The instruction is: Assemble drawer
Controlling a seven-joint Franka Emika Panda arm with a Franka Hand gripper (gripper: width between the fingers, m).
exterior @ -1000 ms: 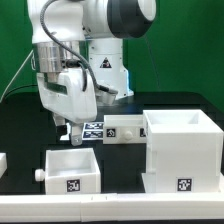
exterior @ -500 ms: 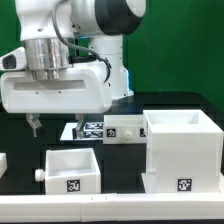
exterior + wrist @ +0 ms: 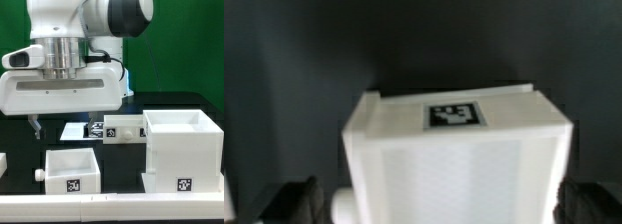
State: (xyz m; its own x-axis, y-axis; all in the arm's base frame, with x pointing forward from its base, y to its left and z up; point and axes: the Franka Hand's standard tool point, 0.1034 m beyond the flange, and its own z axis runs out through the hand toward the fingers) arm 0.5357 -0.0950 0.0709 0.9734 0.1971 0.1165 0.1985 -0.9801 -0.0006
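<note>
Wrist view is showing the black two-finger gripper (image 3: 446, 203) hanging wide open and empty over the small white open-topped drawer box (image 3: 452, 150), likely lining up a grasp; the tall white square housing (image 3: 181, 150) is standing beside it, at the exterior view's right.

I see the small drawer box (image 3: 72, 166) on the table (image 3: 120, 168) toward the exterior view's left, with the larger drawer housing (image 3: 182, 150) near it on the right. The marker board (image 3: 93, 130) lies behind the small drawer box.
</note>
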